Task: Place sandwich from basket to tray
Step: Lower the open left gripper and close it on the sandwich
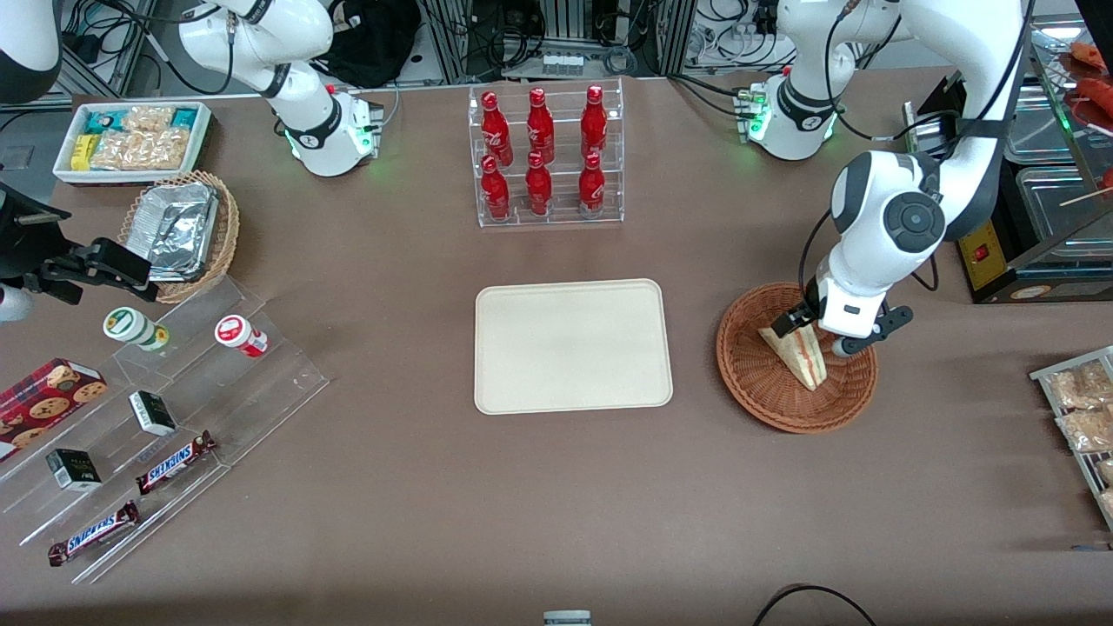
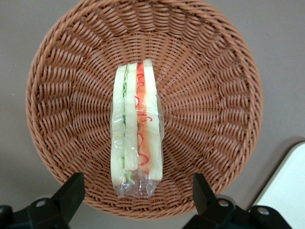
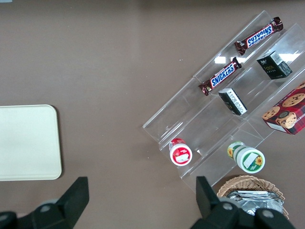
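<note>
The sandwich (image 1: 805,354), a wrapped wedge of white bread with red and green filling, stands on edge in the round reddish-brown wicker basket (image 1: 755,389) toward the working arm's end of the table. My left gripper (image 1: 822,335) is well above the basket, open, with its fingers higher than the sandwich; the fingers stand well clear of the bread. The wrist view shows the sandwich (image 2: 136,129) in the basket (image 2: 214,95) between the wide-apart fingertips (image 2: 71,190). The cream tray (image 1: 572,345) lies bare beside the basket, at mid-table.
A clear rack of red bottles (image 1: 546,156) stands farther from the front camera than the tray. A black appliance (image 1: 991,252) and a rack of bagged snacks (image 1: 1078,409) flank the basket. Clear steps with snacks (image 1: 148,417), a tan basket of foil trays (image 1: 183,230) and a white bin (image 1: 130,139) lie toward the parked arm's end.
</note>
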`<action>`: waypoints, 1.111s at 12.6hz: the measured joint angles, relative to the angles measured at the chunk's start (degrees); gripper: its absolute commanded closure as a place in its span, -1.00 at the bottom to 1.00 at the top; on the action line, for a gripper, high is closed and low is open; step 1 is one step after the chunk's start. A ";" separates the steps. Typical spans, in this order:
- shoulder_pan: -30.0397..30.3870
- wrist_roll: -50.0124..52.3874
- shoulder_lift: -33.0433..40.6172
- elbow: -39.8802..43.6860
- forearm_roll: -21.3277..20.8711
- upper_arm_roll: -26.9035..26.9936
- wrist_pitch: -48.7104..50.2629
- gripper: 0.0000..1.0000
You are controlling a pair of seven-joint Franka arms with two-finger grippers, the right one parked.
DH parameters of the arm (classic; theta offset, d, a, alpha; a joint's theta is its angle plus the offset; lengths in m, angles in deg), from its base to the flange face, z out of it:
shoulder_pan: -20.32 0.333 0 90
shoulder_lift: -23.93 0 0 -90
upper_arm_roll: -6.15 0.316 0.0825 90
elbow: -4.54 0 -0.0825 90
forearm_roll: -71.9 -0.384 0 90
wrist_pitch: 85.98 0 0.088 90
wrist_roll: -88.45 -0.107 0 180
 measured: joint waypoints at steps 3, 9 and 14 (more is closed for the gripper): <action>0.05 0.69 -2.67 -0.02 0.00 0.14 -1.72 -1.00; 0.12 0.78 -5.22 0.03 0.00 0.49 -3.76 0.60; 0.12 0.78 -5.14 0.36 0.00 0.49 -3.78 0.71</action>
